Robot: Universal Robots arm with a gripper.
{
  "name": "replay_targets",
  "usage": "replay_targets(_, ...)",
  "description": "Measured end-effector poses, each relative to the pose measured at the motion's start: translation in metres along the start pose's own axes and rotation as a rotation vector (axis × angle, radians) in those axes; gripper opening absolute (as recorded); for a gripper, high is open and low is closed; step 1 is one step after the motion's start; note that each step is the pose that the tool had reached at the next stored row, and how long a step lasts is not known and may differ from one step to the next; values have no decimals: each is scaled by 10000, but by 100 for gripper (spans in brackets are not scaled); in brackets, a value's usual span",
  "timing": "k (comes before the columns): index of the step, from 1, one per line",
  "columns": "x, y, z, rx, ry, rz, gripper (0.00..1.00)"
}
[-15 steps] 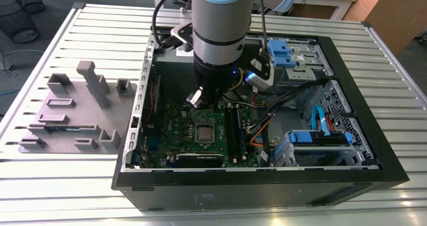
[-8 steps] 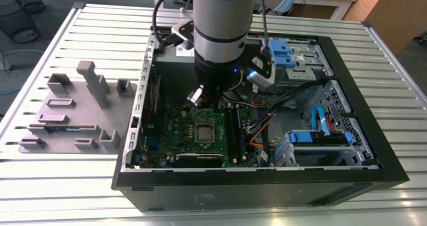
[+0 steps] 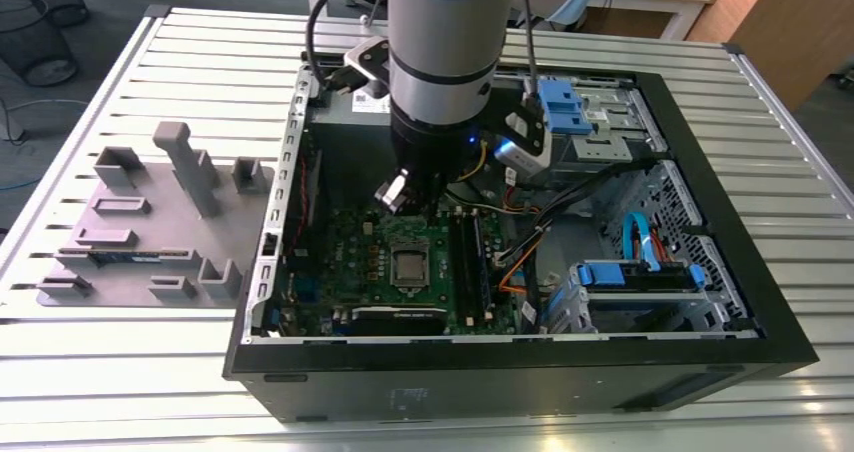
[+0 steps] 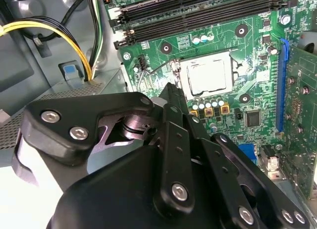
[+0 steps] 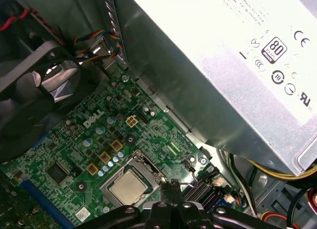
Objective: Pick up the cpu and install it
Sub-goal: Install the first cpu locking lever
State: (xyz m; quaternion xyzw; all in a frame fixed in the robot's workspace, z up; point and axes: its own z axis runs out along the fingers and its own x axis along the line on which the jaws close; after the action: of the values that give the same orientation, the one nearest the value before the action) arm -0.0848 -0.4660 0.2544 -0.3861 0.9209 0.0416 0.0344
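Exterior view: the arm (image 3: pixel 441 62) reaches down into the open case (image 3: pixel 534 372) on the table (image 3: pixel 134 392), its end effector (image 3: pixel 396 194) hanging just above the motherboard (image 3: pixel 360 292) near frame centre. The cpu (image 3: pixel 406 263) already lies flat in its socket; in the second wrist view it (image 4: pixel 210 74) sits upper right of centre, framed by the socket's metal edge. The end effector (image 4: pixel 171 92) hovers beside it, its fingers apparently together and holding nothing, likely because the chip has been seated.

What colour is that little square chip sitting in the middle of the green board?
Dull silver; the cpu shows best in the second wrist view.
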Motion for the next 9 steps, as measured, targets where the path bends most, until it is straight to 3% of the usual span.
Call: replay_targets(9, -43, 9, -10, 1, 2, 0, 11)
